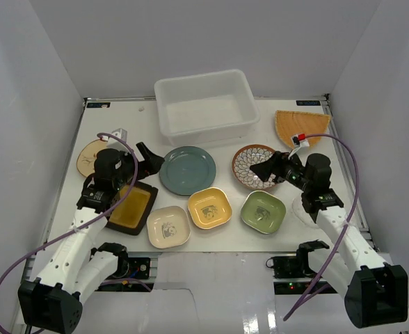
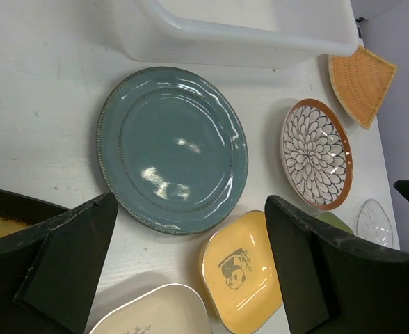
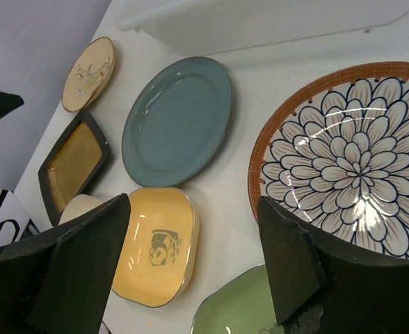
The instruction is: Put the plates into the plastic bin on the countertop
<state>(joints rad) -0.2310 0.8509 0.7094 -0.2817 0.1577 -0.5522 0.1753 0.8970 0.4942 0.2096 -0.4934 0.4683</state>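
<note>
Overhead view, bin: large white translucent plastic bin (image 1: 204,132) at the far middle of the flat white countertop (image 1: 124,120); every plate seen lies outside it, on the countertop.
Overhead view, far plates: round teal plate (image 1: 187,170) just before the bin's near wall; round brown petal-patterned plate (image 1: 246,161) to its right; orange fan-shaped plate (image 1: 300,125) beside the bin's right end; round tan plate (image 1: 86,158) by the left edge.
Overhead view, near plates: dark rectangular dish (image 1: 131,207) with a yellow inside; small square cream plate (image 1: 167,227); small square yellow plate (image 1: 209,207); small square green plate (image 1: 263,211); ranged left to right.
Overhead view, arms: left gripper (image 1: 149,158) between the tan plate and the teal plate; right gripper (image 1: 263,170) over the petal-patterned plate.
Left wrist view: left gripper (image 2: 190,198) with fingers (image 2: 72,257) spread wide, holding nothing; teal plate (image 2: 173,149) below and between them; bin (image 2: 246,31) beyond it; small clear plate (image 2: 375,223) at the picture's right, near the petal-patterned plate (image 2: 316,153).
Right wrist view: right gripper (image 3: 194,202) with fingers (image 3: 86,271) spread wide, holding nothing; petal-patterned plate (image 3: 343,153) beyond one finger; yellow plate (image 3: 156,247) beside the other; teal plate (image 3: 177,122) farther off; bin (image 3: 260,21) along the top edge.
</note>
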